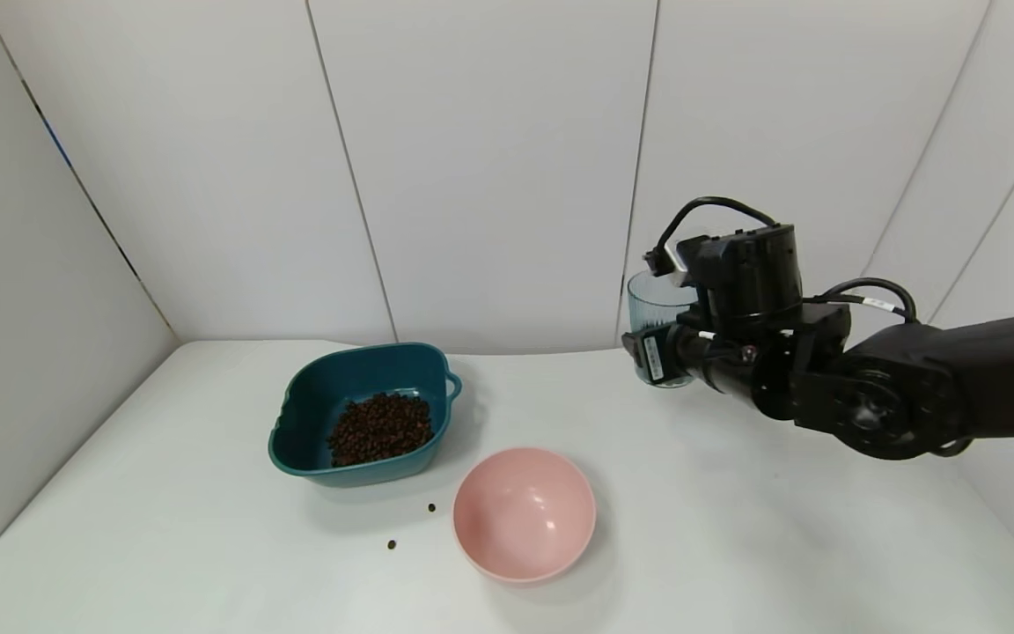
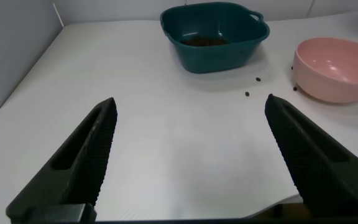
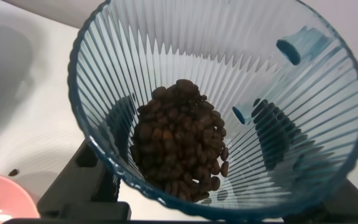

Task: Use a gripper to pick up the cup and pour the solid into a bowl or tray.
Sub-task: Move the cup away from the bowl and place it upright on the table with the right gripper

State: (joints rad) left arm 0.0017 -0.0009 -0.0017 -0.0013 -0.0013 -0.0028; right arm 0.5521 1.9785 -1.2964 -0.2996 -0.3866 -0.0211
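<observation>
The ribbed blue-grey cup is held upright at the table's back right, close to the wall. My right gripper is shut on its side. I cannot tell whether the cup touches the table. In the right wrist view the cup holds a heap of dark brown beans, with a black finger beside it. The teal basin sits left of centre with a pile of beans in it. My left gripper is open and empty, low over the table's near left part.
An empty round pink bowl sits in front of and to the right of the basin; it also shows in the left wrist view. Two stray beans lie on the table between them. White wall panels close the back and left.
</observation>
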